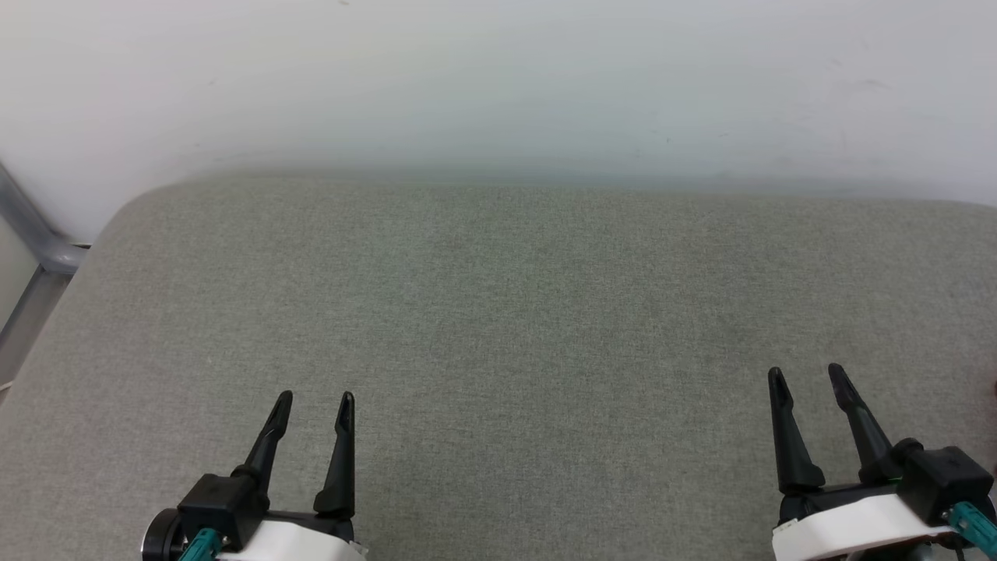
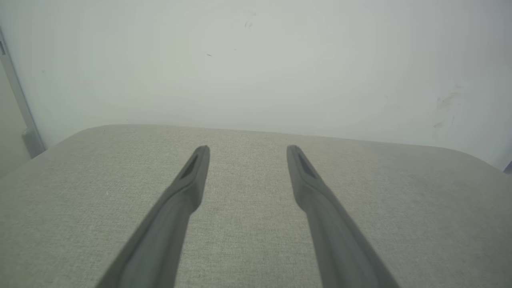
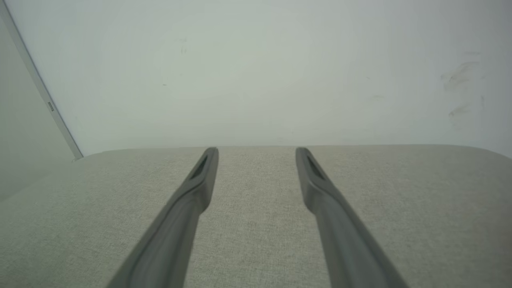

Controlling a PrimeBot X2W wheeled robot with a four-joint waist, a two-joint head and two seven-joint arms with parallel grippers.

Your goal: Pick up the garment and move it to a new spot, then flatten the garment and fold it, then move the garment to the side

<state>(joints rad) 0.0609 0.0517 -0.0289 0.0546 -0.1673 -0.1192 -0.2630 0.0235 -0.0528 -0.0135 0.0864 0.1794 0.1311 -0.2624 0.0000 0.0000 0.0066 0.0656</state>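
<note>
At far left a grey metal rail meets the white wall; the left gripper sits over the grey fabric surface, fingers spread, grasping nothing; at lower right the right gripper stands likewise, parted and unloaded. Both wrist views show fabric between the fingers.
</note>
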